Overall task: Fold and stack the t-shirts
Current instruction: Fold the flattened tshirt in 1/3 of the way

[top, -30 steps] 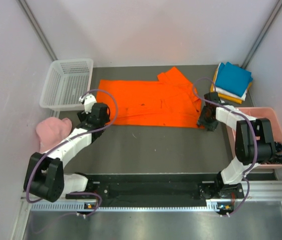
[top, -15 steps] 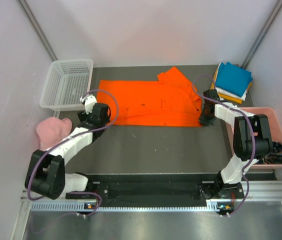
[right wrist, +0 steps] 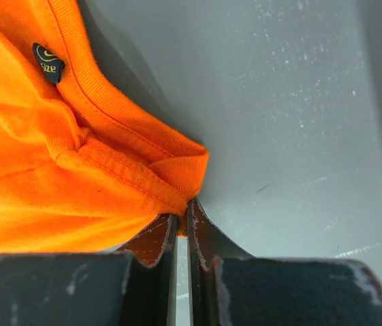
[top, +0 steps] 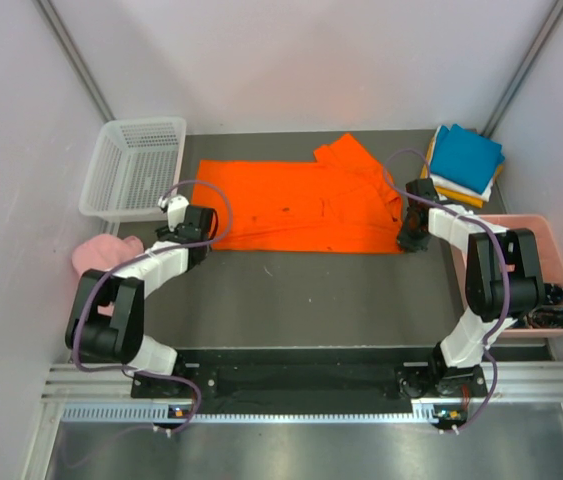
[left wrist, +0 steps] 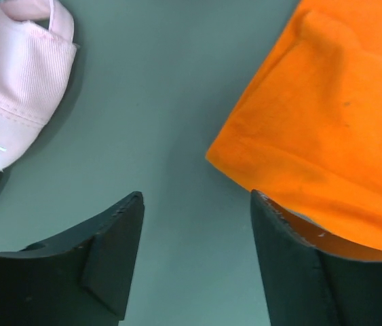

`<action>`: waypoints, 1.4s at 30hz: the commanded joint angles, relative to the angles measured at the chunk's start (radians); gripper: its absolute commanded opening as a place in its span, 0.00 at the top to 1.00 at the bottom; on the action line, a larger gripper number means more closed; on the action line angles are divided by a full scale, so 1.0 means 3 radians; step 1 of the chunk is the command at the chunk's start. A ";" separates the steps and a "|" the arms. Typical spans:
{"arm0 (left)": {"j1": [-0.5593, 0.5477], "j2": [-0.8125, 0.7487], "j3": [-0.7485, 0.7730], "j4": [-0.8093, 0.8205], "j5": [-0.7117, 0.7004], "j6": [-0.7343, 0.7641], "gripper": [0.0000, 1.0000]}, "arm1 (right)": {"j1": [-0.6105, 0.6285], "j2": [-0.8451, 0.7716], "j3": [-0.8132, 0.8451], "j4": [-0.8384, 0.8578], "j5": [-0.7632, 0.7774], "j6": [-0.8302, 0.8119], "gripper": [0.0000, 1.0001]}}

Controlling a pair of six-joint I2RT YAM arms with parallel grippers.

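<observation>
A bright orange t-shirt [top: 301, 205] lies spread flat across the back of the dark table. My right gripper [top: 410, 238] is at its right end. In the right wrist view it [right wrist: 182, 217] is shut on a bunched hem of the orange t-shirt [right wrist: 55, 136], close to the collar label. My left gripper [top: 197, 230] is at the shirt's near left corner. It [left wrist: 197, 197] stands open over bare table, with the orange t-shirt [left wrist: 333, 122] corner just ahead of its right finger. A teal t-shirt [top: 466, 155] tops a folded stack, with white and yellow ones under it.
A pale pink cap [top: 101, 255] lies left of my left arm, and it shows again as the cap [left wrist: 7, 102] close to the left finger. A white mesh basket [top: 131, 170] stands at the back left. A pink bin [top: 551, 265] sits at the right edge.
My right gripper has shut on the shirt's right end. My left arm has swung its elbow in, and its jaws have narrowed a little beside the shirt's left corner.
</observation>
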 commanded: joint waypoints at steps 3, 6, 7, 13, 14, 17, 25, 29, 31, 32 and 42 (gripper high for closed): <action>0.0235 0.0121 0.0092 0.0155 0.0303 -0.0086 0.37 | -0.0046 0.0031 0.0023 0.0048 0.0010 -0.0011 1.00; 0.0327 0.0147 0.0102 0.0227 0.0396 -0.0097 0.37 | -0.0046 0.0031 0.0028 0.0048 0.0010 -0.0021 1.00; 0.0348 0.0157 0.0112 0.0252 0.0411 -0.0092 0.38 | -0.0046 0.0031 0.0028 0.0043 0.0010 -0.0021 1.00; 0.0373 0.0254 0.0184 0.0431 0.0610 -0.0051 0.40 | -0.0046 0.0026 0.0028 0.0033 0.0015 -0.0027 1.00; 0.0373 0.0279 0.0194 0.0442 0.0636 -0.0051 0.40 | -0.0051 0.0026 0.0028 0.0028 0.0020 -0.0037 1.00; 0.0373 0.0310 0.0204 0.0498 0.0718 -0.0051 0.40 | -0.0051 0.0021 0.0028 0.0023 0.0020 -0.0037 1.00; 0.0414 0.0469 0.0352 0.0472 0.0779 -0.0051 0.53 | -0.0046 0.0021 0.0033 0.0012 0.0035 -0.0037 1.00; 0.0440 0.0550 0.0404 0.0483 0.0851 -0.0061 0.78 | -0.0046 0.0026 0.0028 0.0017 0.0030 -0.0037 1.00; 0.0445 0.0571 0.0429 0.0462 0.0851 -0.0071 1.00 | -0.0051 0.0016 0.0023 0.0012 0.0025 -0.0047 1.00; 0.0445 0.0566 0.0429 0.0452 0.0851 -0.0076 1.00 | -0.0046 0.0016 0.0023 0.0012 0.0020 -0.0042 1.00; 0.0440 -0.0016 -0.0025 0.0191 0.1035 -0.0316 1.00 | -0.0046 -0.0403 -0.0222 -0.0156 -0.0113 0.0009 1.00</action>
